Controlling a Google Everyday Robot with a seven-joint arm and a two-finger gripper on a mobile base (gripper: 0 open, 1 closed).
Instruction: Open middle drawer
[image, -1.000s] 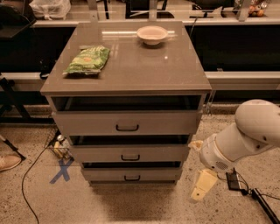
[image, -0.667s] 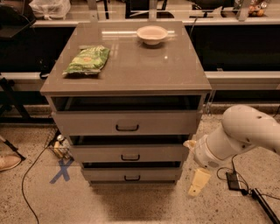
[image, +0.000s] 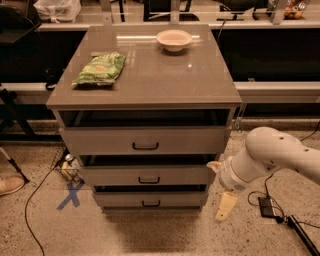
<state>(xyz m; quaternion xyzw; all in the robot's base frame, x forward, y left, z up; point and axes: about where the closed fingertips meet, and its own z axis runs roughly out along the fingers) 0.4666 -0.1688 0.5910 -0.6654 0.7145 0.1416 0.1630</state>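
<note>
The middle drawer (image: 145, 175) is a grey-beige flat front with a small black bar handle (image: 149, 179), between a taller top drawer (image: 145, 140) and a thinner bottom drawer (image: 150, 199). All three fronts look pushed in. My gripper (image: 220, 185) is at the cabinet's right side, level with the middle and bottom drawers. One cream finger (image: 226, 206) points down toward the floor and another tip (image: 214, 164) shows by the middle drawer's right end. The fingers stand apart and hold nothing. My white arm (image: 280, 155) reaches in from the right.
On the cabinet top (image: 165, 75) lie a green chip bag (image: 101, 68) and a white bowl (image: 174, 39). Cables and a black adapter (image: 266, 206) lie on the floor at the right. A blue X (image: 71, 194) and a bottle (image: 69, 162) are on the floor at the left.
My arm and gripper have moved left, closer to the right side of the cabinet. The drawers have not moved.
</note>
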